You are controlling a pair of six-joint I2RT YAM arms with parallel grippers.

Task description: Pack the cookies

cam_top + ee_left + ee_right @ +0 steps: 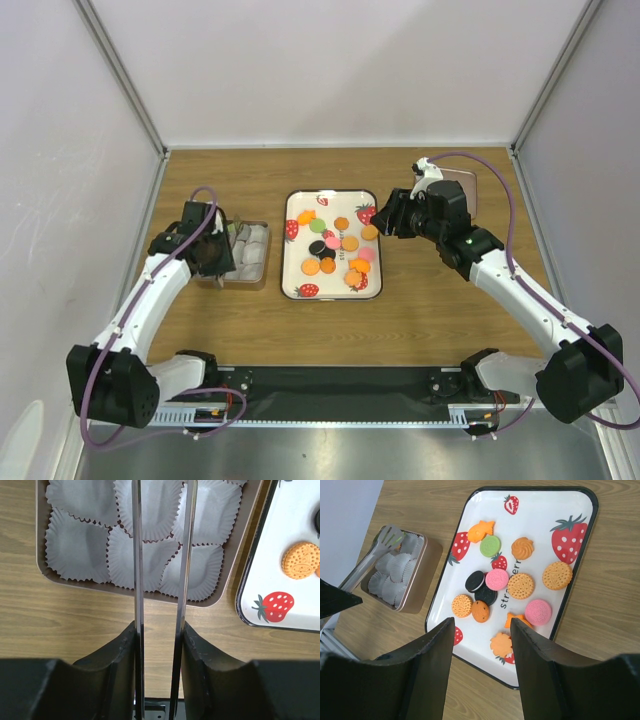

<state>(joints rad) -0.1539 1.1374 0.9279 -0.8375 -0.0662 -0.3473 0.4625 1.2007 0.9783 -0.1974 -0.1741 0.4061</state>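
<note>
The wooden worktop [420, 300] fills the overhead view. At its centre lies the white strawberry-print tray [345, 203], and just to the tray's left is a brown box [422, 572] lined with white paper cups [80, 555].

The left end effector [159, 632], at the left of the overhead view, is clamped on the handles of metal tongs [138, 555]. The two blades run nearly parallel with a narrow gap, up the frame and over the box. In the right wrist view the tong tips sit above the box's far cups, at the upper left of that frame. A greenish patch there may be a cookie, but it is too small to be sure.

The right end effector [482, 625] hangs over the tray's upper-right corner in the overhead view. Its fingers are partly open and hold nothing.

The cookies [497, 579] lie loose on the tray, orange, pink, black and green. The cups that show look bare.

Packing seems barely begun, with the tongs at the box either delivering a first piece or waiting. If a cookie is pinched, the next move calls for easing the squeeze so that it drops squarely into one cup. Otherwise the left arm must swing right over the tray, let the blades spread, straddle a single cookie clear of its neighbours and close gently.
</note>
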